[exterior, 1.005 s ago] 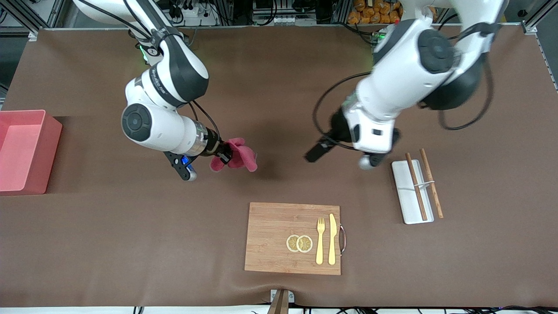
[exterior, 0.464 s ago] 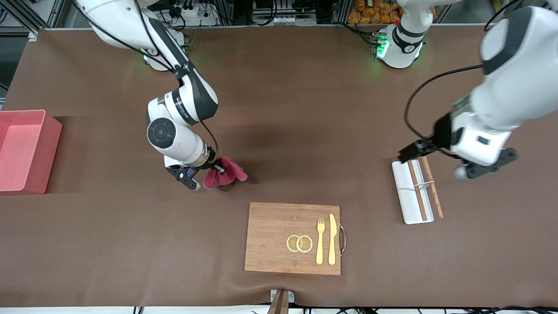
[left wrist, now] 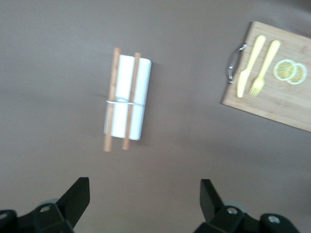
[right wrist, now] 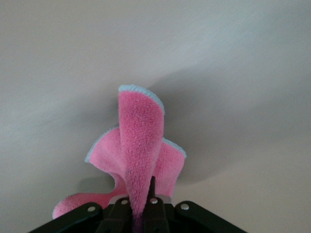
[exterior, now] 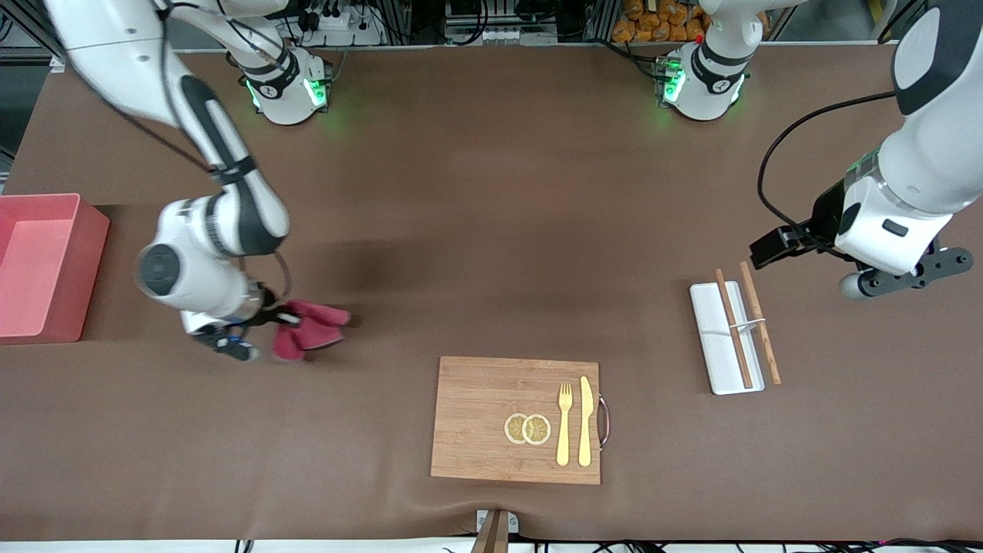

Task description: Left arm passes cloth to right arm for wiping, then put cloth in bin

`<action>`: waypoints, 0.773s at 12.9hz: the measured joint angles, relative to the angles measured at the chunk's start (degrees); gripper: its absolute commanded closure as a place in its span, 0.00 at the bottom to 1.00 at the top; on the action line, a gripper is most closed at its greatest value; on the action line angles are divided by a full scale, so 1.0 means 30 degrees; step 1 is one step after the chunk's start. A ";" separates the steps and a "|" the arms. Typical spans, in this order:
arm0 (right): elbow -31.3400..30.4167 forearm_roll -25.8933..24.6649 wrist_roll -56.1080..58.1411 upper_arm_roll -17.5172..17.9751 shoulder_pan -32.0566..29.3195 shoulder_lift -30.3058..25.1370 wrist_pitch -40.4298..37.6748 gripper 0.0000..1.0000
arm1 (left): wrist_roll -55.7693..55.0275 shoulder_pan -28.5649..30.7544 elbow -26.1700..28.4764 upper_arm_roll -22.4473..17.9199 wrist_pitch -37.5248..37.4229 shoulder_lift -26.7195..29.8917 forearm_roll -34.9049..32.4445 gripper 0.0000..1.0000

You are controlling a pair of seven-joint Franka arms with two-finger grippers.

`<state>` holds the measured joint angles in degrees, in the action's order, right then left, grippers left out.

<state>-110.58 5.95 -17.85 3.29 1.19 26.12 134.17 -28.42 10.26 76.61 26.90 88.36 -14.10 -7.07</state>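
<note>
My right gripper (exterior: 269,317) is shut on the crimson-pink cloth (exterior: 309,328), low over the brown table between the bin (exterior: 86,230) and the wooden board (exterior: 476,415). In the right wrist view the cloth (right wrist: 141,145) hangs folded from the shut jaws of the right gripper (right wrist: 141,209). I cannot tell whether it touches the table. My left gripper (exterior: 774,247) is open and empty, up over the table above the white tray (exterior: 710,322). In the left wrist view its fingers (left wrist: 77,196) stand wide apart around the left gripper's middle (left wrist: 144,189).
The salmon-pink bin stands at the right arm's end of the table. The board carries two lemon slices (exterior: 527,428), a fork (exterior: 564,422) and a knife (exterior: 585,421). The white tray (left wrist: 127,99) holds chopsticks (exterior: 760,322) at the left arm's end.
My right arm has swung with the cloth toward the bin end of the table and lower. My left arm has pulled back to its own end, above the white tray.
</note>
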 measured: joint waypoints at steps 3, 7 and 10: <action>0.0001 -0.2270 0.5291 -0.0051 -0.3171 -0.0018 0.0503 1.00 | 0.3162 -0.1148 0.0270 -0.2060 -0.0361 0.1019 -0.0623 0.00; 0.0517 -0.4102 1.2368 -0.0057 -0.6395 -0.0115 0.1651 1.00 | 0.5046 -0.2563 0.2033 -0.5579 -0.0449 0.2705 0.1921 0.00; 0.1592 -0.5519 1.6686 -0.0050 -0.7435 -0.0298 0.1623 1.00 | 0.5075 -0.2575 0.2615 -0.5746 -0.0439 0.3242 0.2271 0.00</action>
<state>-105.80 -10.61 32.21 3.14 -21.12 25.23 139.04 -13.19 2.53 84.46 9.66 87.04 -4.38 -0.26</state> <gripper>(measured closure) 0.952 0.000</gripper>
